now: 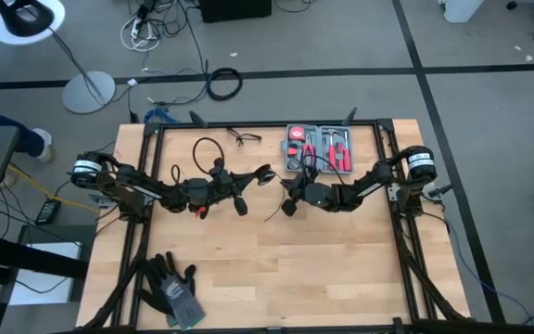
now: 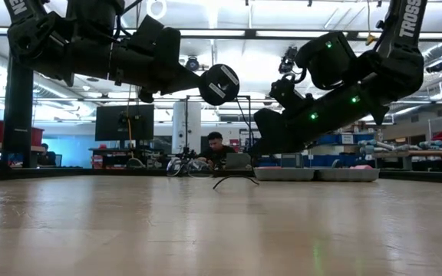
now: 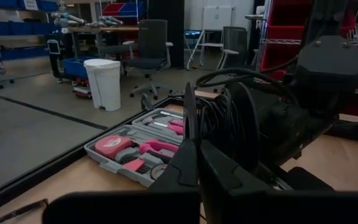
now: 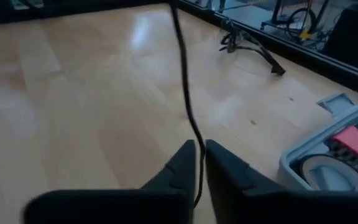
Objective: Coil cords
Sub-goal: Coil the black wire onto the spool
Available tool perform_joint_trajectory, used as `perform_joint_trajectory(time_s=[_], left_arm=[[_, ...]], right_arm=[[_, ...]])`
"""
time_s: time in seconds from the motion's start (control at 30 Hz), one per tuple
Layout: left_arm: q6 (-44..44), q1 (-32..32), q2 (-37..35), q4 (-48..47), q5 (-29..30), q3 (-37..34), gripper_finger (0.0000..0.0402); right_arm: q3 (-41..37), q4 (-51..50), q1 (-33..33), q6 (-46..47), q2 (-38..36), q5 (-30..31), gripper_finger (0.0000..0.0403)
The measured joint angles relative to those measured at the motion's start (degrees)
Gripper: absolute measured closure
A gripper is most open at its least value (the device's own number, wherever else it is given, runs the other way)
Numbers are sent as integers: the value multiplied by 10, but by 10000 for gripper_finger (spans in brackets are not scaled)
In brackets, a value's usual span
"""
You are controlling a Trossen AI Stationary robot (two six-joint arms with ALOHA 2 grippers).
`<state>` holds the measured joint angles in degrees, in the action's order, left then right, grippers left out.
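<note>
The cord is a very thin black cable wound on a round black spool [image 2: 219,84]. My left gripper [image 3: 196,165] is level above the table's middle [image 1: 269,173] and shut on the spool, with several turns of cable [image 3: 224,118] wound between its two discs. Close to the right of it, my right gripper [image 4: 199,155] slants down toward the tabletop [image 1: 287,202], its fingers closed around one strand of the cord [image 4: 184,74]. That strand runs away over the wood, and a short length trails on the table [image 1: 273,213]. My left gripper pinches the spool's lower rim [image 3: 190,146] between its two fingers, coming level from the table's left. The spool stands on edge, lifted clear of the table. My right gripper has a single strand of the cord [image 4: 197,146] between its two fingertips. The fingers come from the table's right, slanting down. The strand runs on beyond them over the wood.
An open grey tool case with red-handled tools [image 1: 321,148] lies at the far right, close behind my right arm. A small black wire item [image 1: 242,137] sits near the far edge, and dark gloves [image 1: 172,288] at the near left. Bare wood lies along the near side.
</note>
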<state>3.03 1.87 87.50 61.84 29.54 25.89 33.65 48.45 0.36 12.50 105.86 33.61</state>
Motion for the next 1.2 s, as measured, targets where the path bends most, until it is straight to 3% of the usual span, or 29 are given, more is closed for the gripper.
perform_joint_trajectory(time_s=[0.07,0.27,0.57,0.87,1.2], left_arm=[[0,0,0,0,0,0,401],[0,0,0,0,0,0,401],[2,0,0,-4,7,0,401],[2,0,0,-26,30,0,401],[2,0,0,-91,32,0,401]], right_arm=[[0,0,-1,5,0,-1,394],[8,-9,-2,20,0,-8,400],[118,-168,-1,33,0,-90,402],[211,-204,11,-26,0,-116,402],[242,-209,26,-38,0,-154,403]])
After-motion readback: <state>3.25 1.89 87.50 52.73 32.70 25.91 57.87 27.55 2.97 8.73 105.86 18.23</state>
